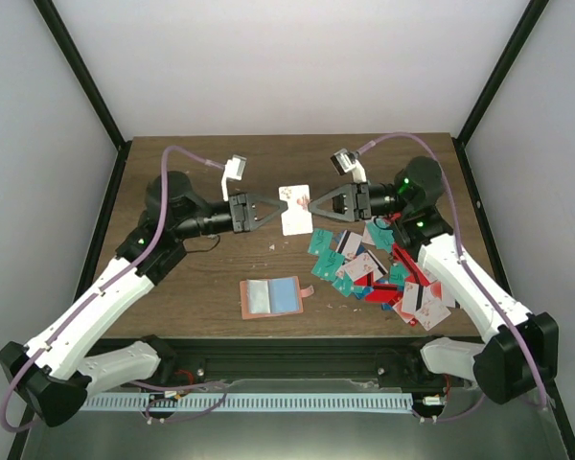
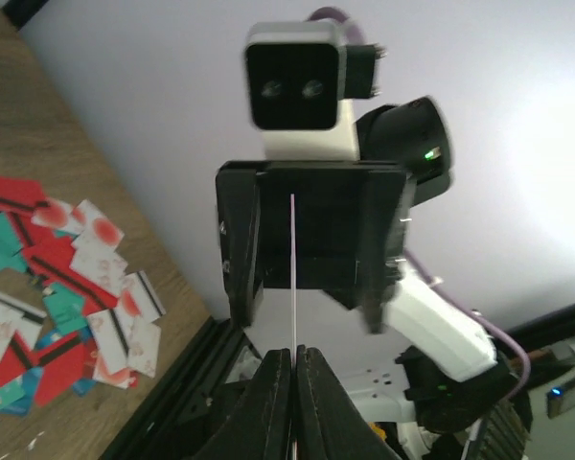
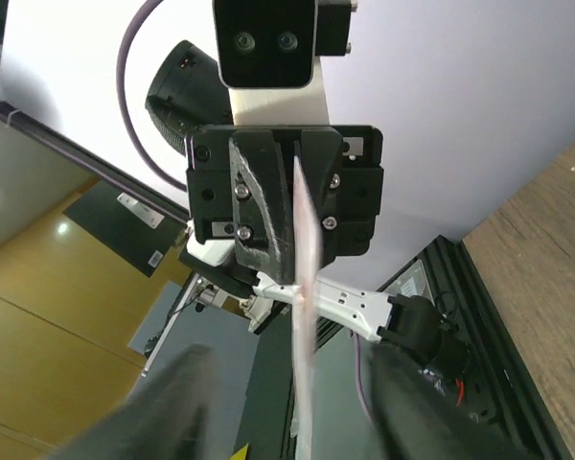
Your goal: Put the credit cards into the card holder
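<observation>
The left end effector [image 1: 286,203] is pressed together on one edge of a thin white-pink plastic credit card [image 1: 295,217], holding it in the air above the brown wooden bench [image 1: 201,168]. The right end effector [image 1: 313,203] faces it, jaws spread to either side of the card's opposite edge and gripping nothing. This looks like a hand-over. To do it well, the left jaws should close squarely on the card's faces before the right lets go. The salmon-pink folding leather-like card holder [image 1: 271,297] lies open below, near the heap of teal, red and white credit cards [image 1: 388,273].
</observation>
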